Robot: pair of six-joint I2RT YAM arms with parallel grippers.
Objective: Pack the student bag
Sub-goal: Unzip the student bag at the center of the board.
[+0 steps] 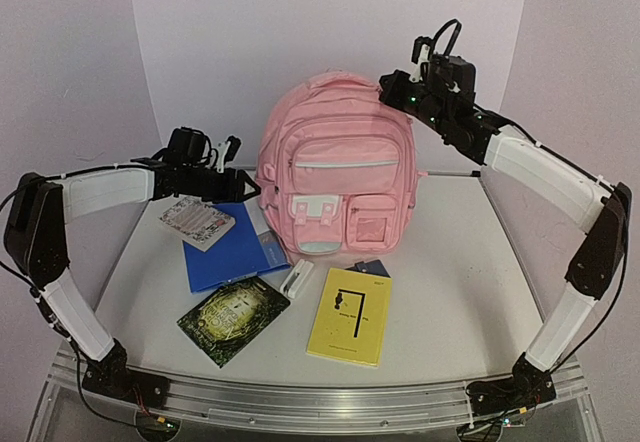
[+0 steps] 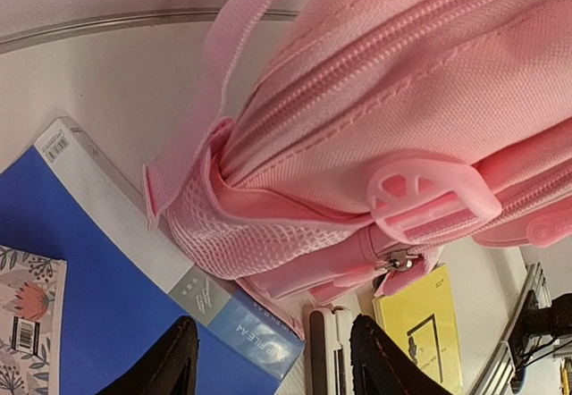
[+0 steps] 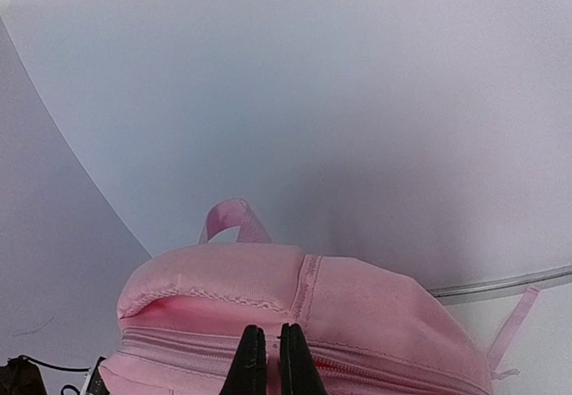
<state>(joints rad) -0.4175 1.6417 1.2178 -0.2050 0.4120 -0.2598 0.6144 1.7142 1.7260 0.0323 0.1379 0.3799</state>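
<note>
White tabletop (image 1: 450, 262), pale backdrop. Item: student bag (image 1: 338, 167), upright at centre rear; soft pink fabric, probably light and floppy. Suggested hold: top loop (image 3: 234, 216). Left gripper (image 2: 275, 323): fingers apart, empty, beside the bag's left side. Right gripper (image 3: 271, 332): fingers together at the crown.
</note>
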